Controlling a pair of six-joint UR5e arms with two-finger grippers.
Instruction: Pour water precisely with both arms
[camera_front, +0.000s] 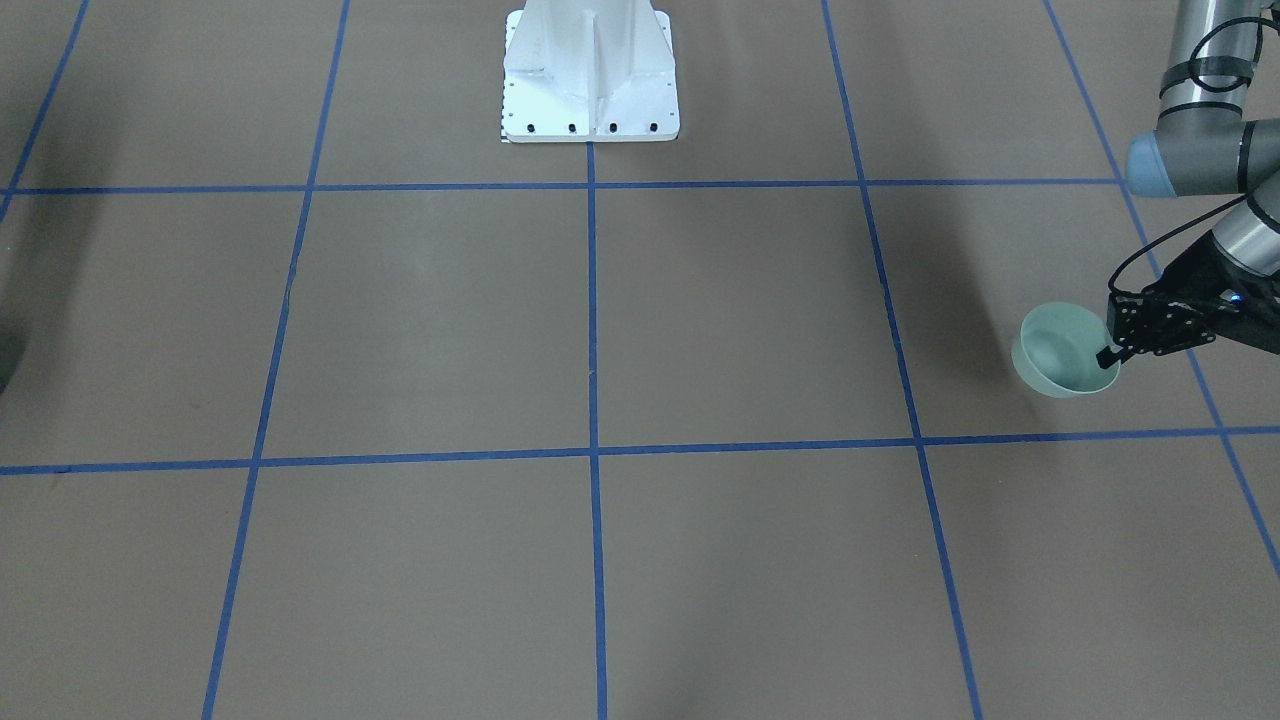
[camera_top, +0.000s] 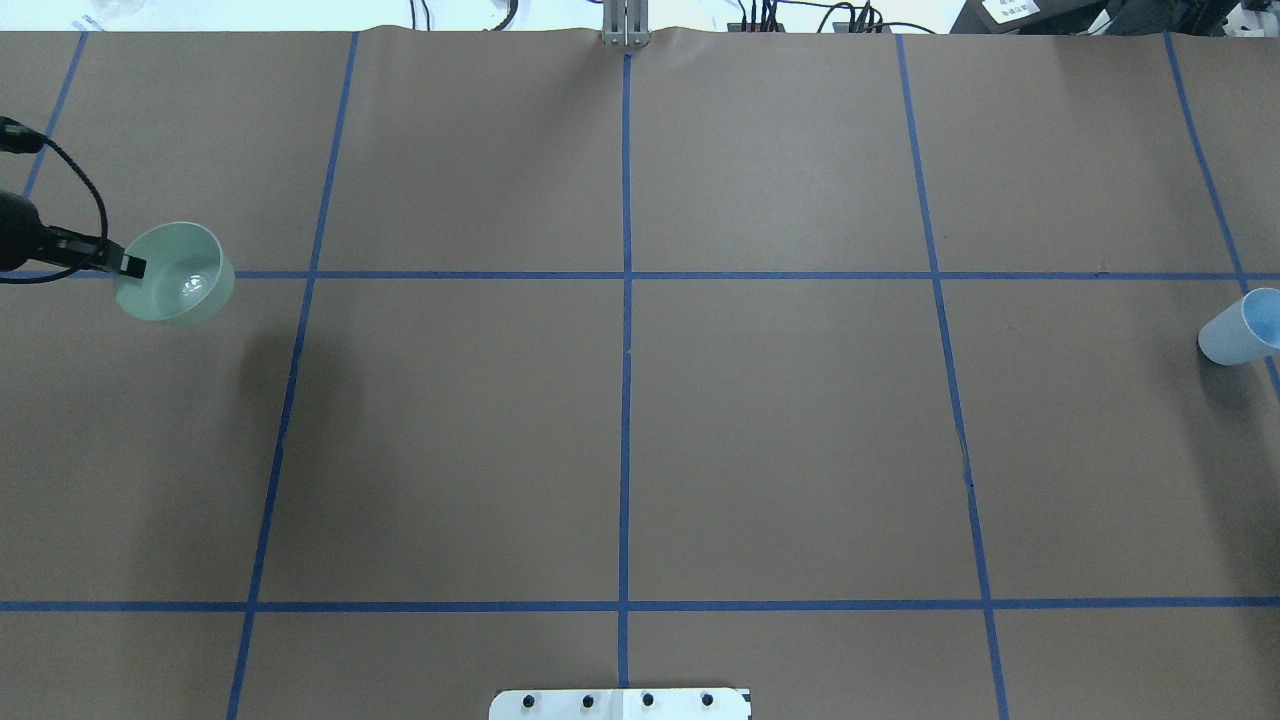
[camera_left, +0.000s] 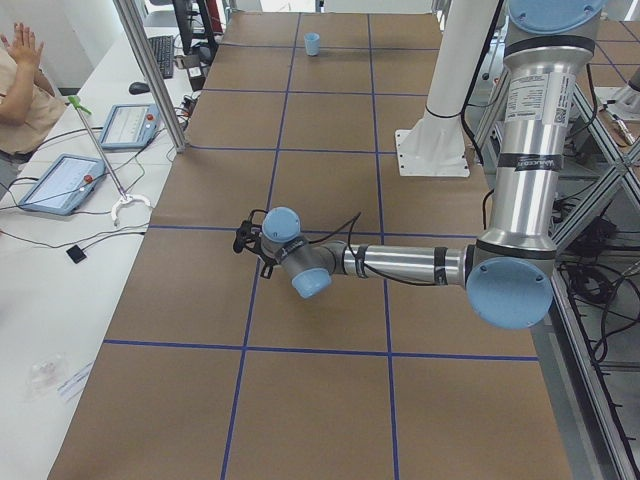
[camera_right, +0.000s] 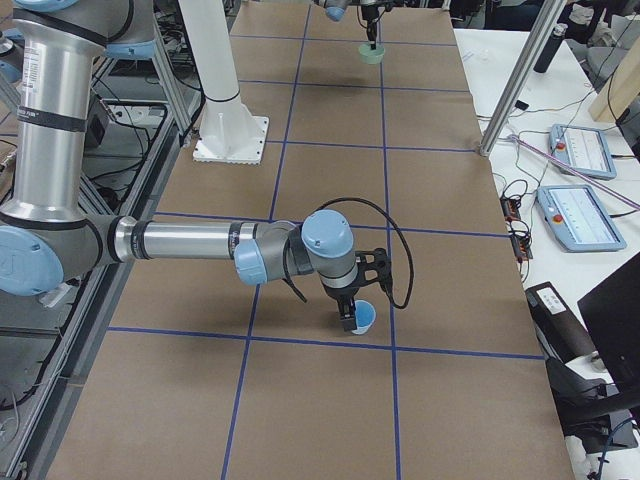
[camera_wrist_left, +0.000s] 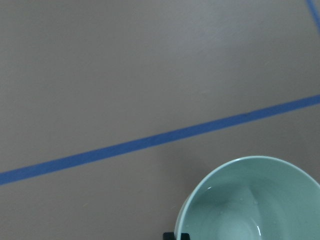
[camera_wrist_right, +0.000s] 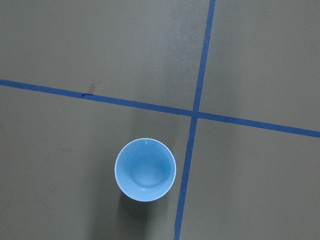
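Observation:
A pale green bowl (camera_top: 175, 272) hangs at the table's left end with my left gripper (camera_top: 128, 266) shut on its near rim. Its shadow falls apart from it, so it is off the surface. A glossy glint of water (camera_top: 192, 285) shows in its bottom. In the front-facing view the bowl (camera_front: 1060, 350) tilts slightly, with the left gripper (camera_front: 1108, 357) on its rim. In the left wrist view one fingertip (camera_wrist_left: 176, 236) sits at the bowl's (camera_wrist_left: 250, 200) rim. A light blue cup (camera_wrist_right: 145, 169) stands upright at the right end. My right gripper (camera_right: 350, 318) hovers at it; its jaws are open.
The white bolted pedestal (camera_front: 590, 75) stands at the robot's side of the brown table, which carries a grid of blue tape lines (camera_top: 625, 275). Side benches hold tablets (camera_right: 580, 215) and cables. A person's raised hand (camera_left: 20, 45) shows beyond the far bench.

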